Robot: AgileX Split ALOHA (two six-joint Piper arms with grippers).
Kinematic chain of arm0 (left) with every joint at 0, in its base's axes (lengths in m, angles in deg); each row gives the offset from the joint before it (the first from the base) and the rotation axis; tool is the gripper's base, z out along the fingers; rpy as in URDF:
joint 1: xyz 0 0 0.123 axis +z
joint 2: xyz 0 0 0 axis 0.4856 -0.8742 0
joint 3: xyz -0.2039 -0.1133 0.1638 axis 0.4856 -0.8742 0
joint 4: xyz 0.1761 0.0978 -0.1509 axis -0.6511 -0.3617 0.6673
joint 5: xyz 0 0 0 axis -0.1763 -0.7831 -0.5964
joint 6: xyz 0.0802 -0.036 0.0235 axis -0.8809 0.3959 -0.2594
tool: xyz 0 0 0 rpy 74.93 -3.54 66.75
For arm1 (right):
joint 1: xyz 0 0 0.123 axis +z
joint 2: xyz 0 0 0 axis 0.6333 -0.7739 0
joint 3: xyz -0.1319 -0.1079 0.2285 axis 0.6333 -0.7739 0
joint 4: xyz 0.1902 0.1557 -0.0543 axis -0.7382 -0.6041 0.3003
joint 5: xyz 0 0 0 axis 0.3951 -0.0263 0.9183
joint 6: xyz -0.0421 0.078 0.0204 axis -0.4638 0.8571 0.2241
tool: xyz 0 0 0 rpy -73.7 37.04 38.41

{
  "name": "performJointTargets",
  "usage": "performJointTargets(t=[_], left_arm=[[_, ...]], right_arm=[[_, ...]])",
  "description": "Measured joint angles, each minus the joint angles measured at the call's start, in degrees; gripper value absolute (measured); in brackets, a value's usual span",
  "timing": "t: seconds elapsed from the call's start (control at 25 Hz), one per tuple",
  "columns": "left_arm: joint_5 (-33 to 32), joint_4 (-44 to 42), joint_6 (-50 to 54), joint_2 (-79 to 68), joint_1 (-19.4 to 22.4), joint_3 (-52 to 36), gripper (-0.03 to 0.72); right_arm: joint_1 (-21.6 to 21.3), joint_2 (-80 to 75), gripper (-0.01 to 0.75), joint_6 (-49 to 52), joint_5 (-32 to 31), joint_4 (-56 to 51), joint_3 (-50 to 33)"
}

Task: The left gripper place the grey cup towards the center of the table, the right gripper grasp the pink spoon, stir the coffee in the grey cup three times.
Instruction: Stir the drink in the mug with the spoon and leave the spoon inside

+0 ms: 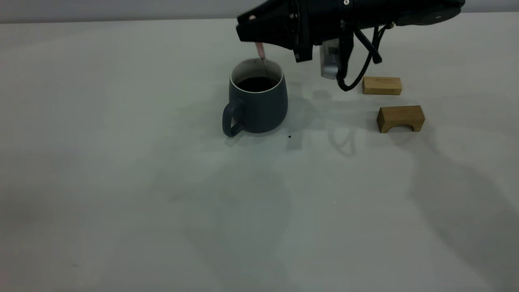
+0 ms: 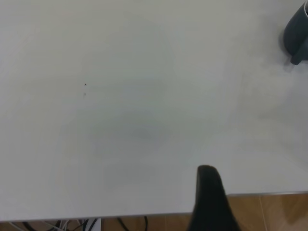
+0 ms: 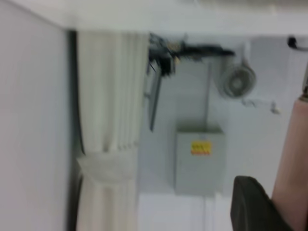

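The grey cup (image 1: 259, 109) stands upright near the middle of the table (image 1: 121, 182), its handle toward the front left. Black coffee (image 1: 256, 84) fills its white inside. Just above the cup, my right gripper (image 1: 253, 30) is shut on the pink spoon (image 1: 260, 49), which hangs down with its metal neck inside the cup and its tip in the coffee. The right wrist view shows the pink handle (image 3: 293, 159) beside one dark finger (image 3: 250, 207). My left gripper (image 2: 209, 202) is back at the table's edge, far from the cup (image 2: 296, 33).
Two wooden blocks lie to the right of the cup: a plain bar (image 1: 381, 85) and an arch-shaped piece (image 1: 400, 117). A tiny black speck (image 1: 289, 136) sits on the table just in front of the cup. The right wrist view faces the room wall and a curtain (image 3: 110, 120).
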Motion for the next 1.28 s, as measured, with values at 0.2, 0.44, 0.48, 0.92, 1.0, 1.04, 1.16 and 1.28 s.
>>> performJointTargets(t=[0.2,0.44,0.48,0.92,1.0,1.04,1.16,1.28], left_arm=[[0.00,0.00,0.00,0.00,0.00,0.00,0.569],[0.00,0.00,0.00,0.00,0.00,0.00,0.569],[0.00,0.00,0.00,0.00,0.00,0.00,0.569],[0.00,0.00,0.00,0.00,0.00,0.00,0.569],[0.00,0.00,0.00,0.00,0.00,0.00,0.569],[0.00,0.00,0.00,0.00,0.00,0.00,0.569],[0.00,0.00,0.00,0.00,0.00,0.00,0.569],[0.00,0.00,0.00,0.00,0.00,0.00,0.569]], right_arm=[[1.44,-0.41,0.132,0.17,-0.26,-0.93,0.39],[1.96,-3.07,0.132,0.21,1.92,-1.19,6.52],[1.85,-3.12,0.132,-0.10,3.48,-1.30,7.22],[-0.27,-3.19,0.132,-2.85,4.73,7.35,7.79],[-0.32,-3.19,0.132,-0.97,2.17,9.85,7.79],[-0.32,-3.19,0.132,0.13,0.79,10.55,7.79],[-0.14,-3.19,0.132,3.91,-0.59,10.71,7.79],[0.51,-3.19,0.132,5.31,-0.59,7.82,7.90]])
